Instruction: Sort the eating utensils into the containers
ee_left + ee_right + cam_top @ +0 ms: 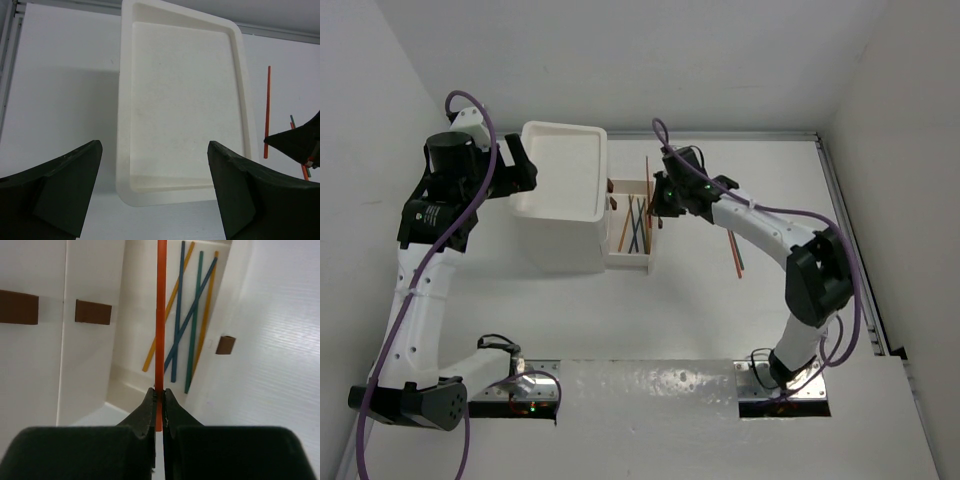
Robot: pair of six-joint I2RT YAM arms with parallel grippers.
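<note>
The white drawer unit with its tray-like top (565, 200) stands at the back centre. One drawer (630, 262) is pulled out to the right and holds several blue, teal and yellow-orange sticks (192, 325). My right gripper (160, 392) is shut on an orange stick (160, 315) and holds it over the open drawer; it also shows in the top view (658, 205). My left gripper (155, 145) is wide open and empty at the left end of the tray top (180, 90), and shows in the top view (525, 172).
Two loose sticks, orange and green, (735, 250) lie on the table right of the drawer. Dark-brown knobs (93, 312) mark the shut drawers, and the open drawer's knob (226, 345) faces right. White walls close in at the left, back and right.
</note>
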